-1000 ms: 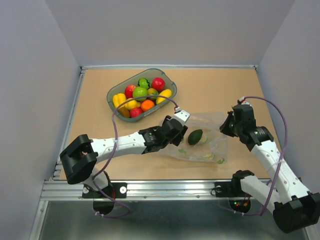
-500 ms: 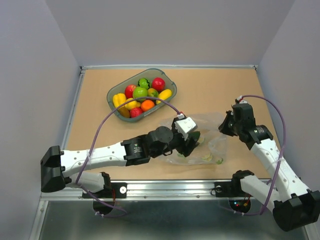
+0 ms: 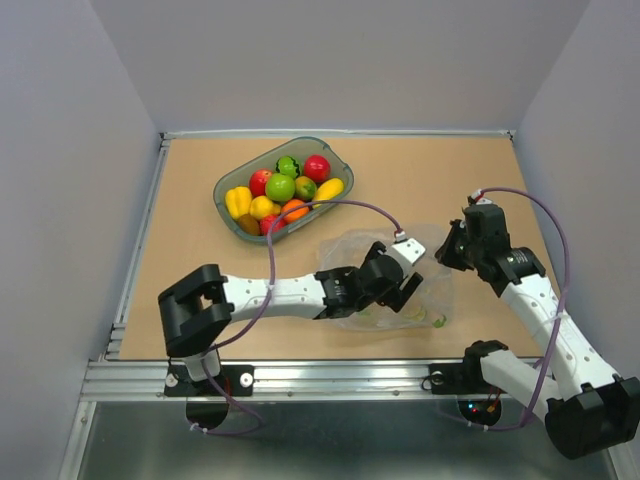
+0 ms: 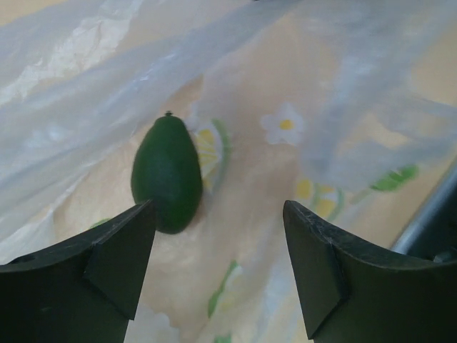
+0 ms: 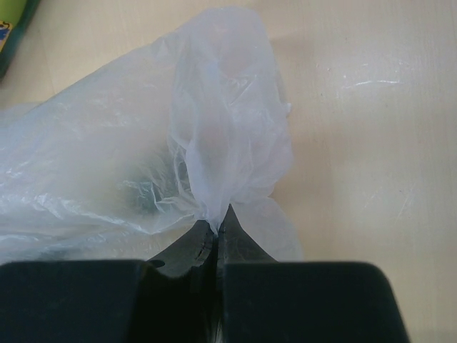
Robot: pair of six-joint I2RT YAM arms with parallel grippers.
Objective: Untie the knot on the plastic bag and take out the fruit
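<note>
The clear plastic bag (image 3: 432,290) with green and yellow marks lies at the front right of the table. My left gripper (image 3: 400,292) reaches into its mouth from the left. In the left wrist view it is open (image 4: 218,264), with plastic (image 4: 107,107) all around. A dark green avocado (image 4: 166,175) lies on the bag's floor just ahead of the left finger (image 4: 107,264). From above, the gripper hides the avocado. My right gripper (image 3: 448,252) is shut on a bunched piece of the bag's right edge (image 5: 221,143), pinched at the fingertips (image 5: 216,230).
The grey-green tray (image 3: 300,140) stands at the back left of the bag, full of red, yellow, green and orange toy fruit. The left arm (image 3: 280,293) lies across the front of the table. Walls close in on both sides.
My left arm has stretched to the right, and its gripper has gone deeper into the bag, over the avocado. The right gripper has kept its hold almost in place.
</note>
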